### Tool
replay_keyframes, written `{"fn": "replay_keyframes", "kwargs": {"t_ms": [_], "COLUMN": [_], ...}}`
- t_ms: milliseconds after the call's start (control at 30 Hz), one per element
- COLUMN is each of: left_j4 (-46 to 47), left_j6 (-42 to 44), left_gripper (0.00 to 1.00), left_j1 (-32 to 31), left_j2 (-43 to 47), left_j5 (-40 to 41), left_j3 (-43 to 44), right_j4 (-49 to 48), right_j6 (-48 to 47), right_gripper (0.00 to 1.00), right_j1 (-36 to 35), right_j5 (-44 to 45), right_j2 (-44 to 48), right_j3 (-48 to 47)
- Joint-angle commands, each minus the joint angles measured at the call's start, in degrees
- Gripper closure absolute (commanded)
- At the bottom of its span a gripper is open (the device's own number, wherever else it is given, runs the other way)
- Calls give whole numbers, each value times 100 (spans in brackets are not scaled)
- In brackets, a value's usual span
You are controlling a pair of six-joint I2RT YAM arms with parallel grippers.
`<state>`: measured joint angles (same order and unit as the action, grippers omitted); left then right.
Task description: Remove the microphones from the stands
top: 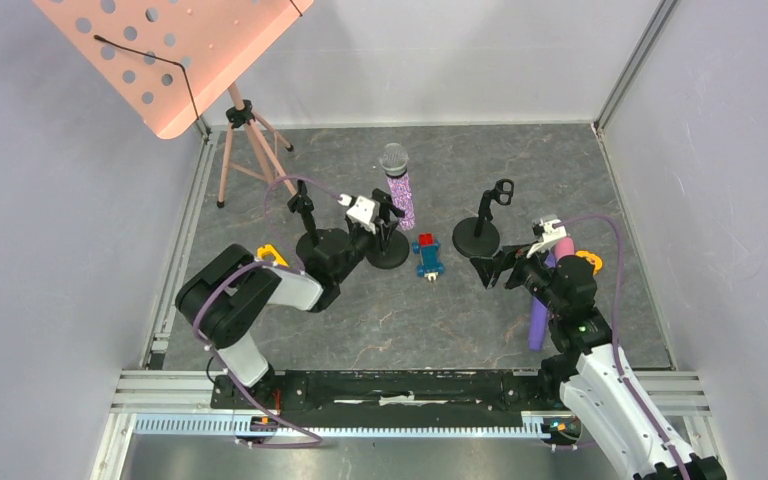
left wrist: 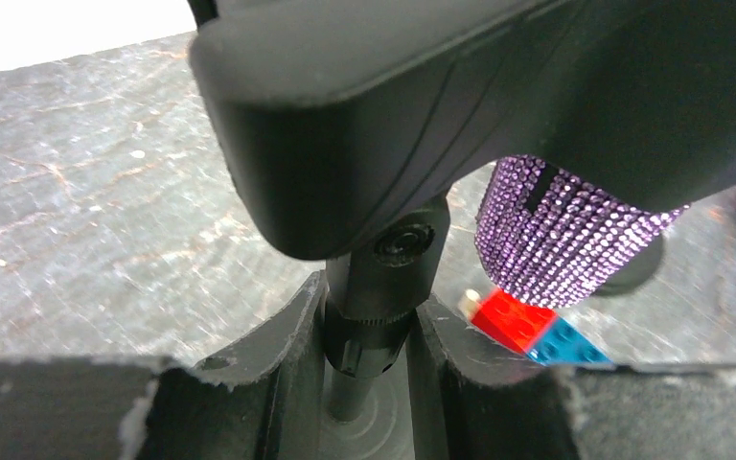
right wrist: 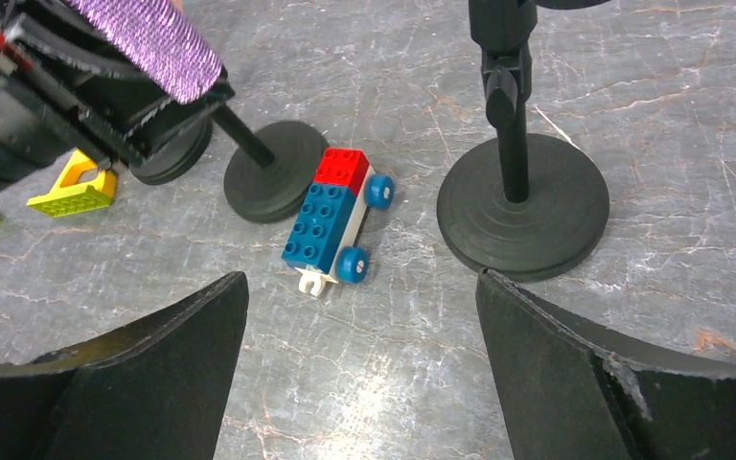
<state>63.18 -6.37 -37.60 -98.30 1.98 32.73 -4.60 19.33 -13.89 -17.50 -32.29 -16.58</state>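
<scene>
Toy car (top: 428, 256) beside stand (top: 392, 256) — second stand (top: 476, 238) near.

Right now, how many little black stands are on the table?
3. The left stand and the right stand are empty. The middle stand, pinched by the left gripper, holds the sparkly microphone. None seems hidden.

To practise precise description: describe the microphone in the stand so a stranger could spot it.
From the pink music stand in the far left corner, look right to the middle black stand. The microphone sits in its clip, beside the toy brick car; only it has a glittery purple body and silver mesh head.
</scene>
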Motion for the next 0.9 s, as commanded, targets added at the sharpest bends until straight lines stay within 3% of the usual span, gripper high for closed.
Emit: {"fn": "replay_keyframes", "kwargs": {"t_ms": [0,367,500,667,867], "left_j4": [127,153,-1011,-616,-1779], "left_j6": [-477,-1400,-1708,-1419,-1165], "left_gripper": [82,80,68,55,42], "left_j1": [-518,-1774,-2287,-2435,-2440], "left_j2": [378,1659,2321,2623,3052], "left_j5": [563,1859,2328,2244,1793], "left_j3": [-631,-2115,-2067,-2376,-2052], "right_j4": [-305,-677,-977,-1178,-1152], "right_j6": [186,662,845,1009,1004], "right_gripper": [6,6,7,7,7], "right_j1": [-30,-31,-34,-35,-28], "right_j5": [-164,-342,-635,-812,-862], "right_j2": [21,127,47,-86,-48], "right_j3": [7,237,316,375,361]}}
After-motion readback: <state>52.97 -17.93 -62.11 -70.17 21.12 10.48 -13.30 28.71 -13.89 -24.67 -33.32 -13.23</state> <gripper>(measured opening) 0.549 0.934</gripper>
